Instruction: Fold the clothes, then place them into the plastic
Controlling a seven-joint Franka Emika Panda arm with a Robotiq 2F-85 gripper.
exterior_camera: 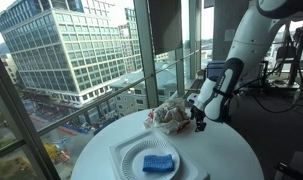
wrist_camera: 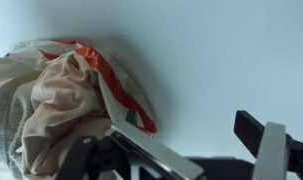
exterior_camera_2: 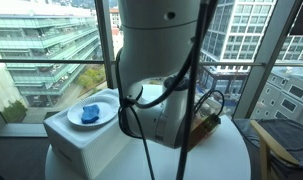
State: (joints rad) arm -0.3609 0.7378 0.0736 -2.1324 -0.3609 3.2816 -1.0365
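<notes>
A crumpled clear plastic bag with red print [wrist_camera: 116, 85] lies on the white round table [exterior_camera: 231, 150], with beige and pale clothes [wrist_camera: 51, 100] bunched inside it. The bag also shows in an exterior view [exterior_camera: 169, 115], and partly behind the arm in an exterior view [exterior_camera_2: 204, 127]. My gripper [wrist_camera: 206, 145] is open and empty. It hangs well above the bare table just beside the bag, its left finger close to the bag's edge. In an exterior view the gripper [exterior_camera: 199, 120] is at the bag's right side.
A white plate [exterior_camera: 141, 152] holding a folded blue cloth [exterior_camera: 158, 162] rests on a white box at the table's front; both also show in an exterior view [exterior_camera_2: 91, 113]. Large windows stand right behind the table. The robot's body blocks much of one view.
</notes>
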